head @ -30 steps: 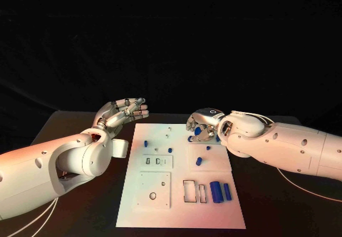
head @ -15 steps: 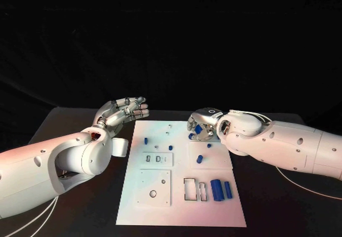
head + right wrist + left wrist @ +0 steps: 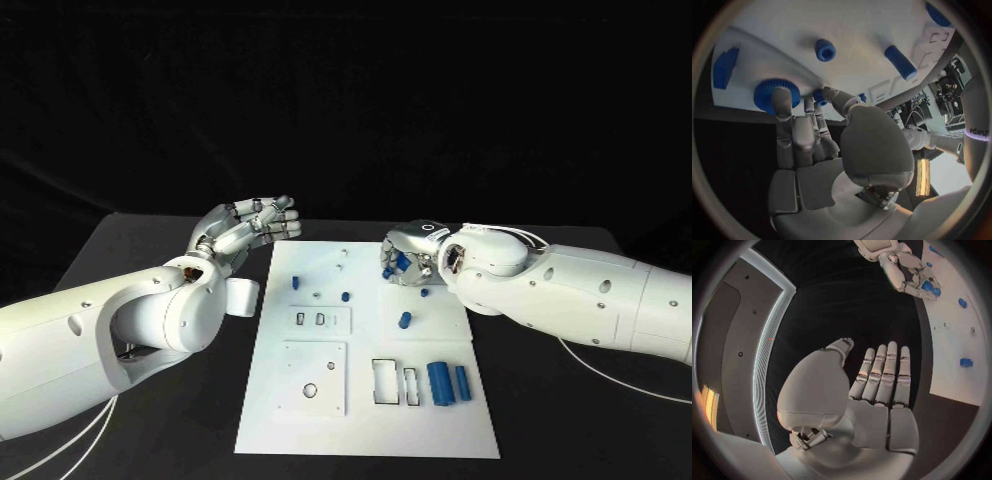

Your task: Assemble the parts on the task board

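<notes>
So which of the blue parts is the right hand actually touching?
The toothed blue gear at the board's far right corner: a finger of the right hand rests on its rim. The small blue cylinder and the round blue peg lie apart, untouched.

right robot hand (image 3: 410, 258) lower onto gear (image 3: 769, 93)

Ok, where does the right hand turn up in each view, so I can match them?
Head view: the right hand is over the far right edge of the task board.
Left wrist view: the right hand is beyond the flat left hand, at the board's edge.
Right wrist view: the right hand fills the middle, its fingers reaching a blue toothed part.
Shared landmark: the white task board.
</notes>
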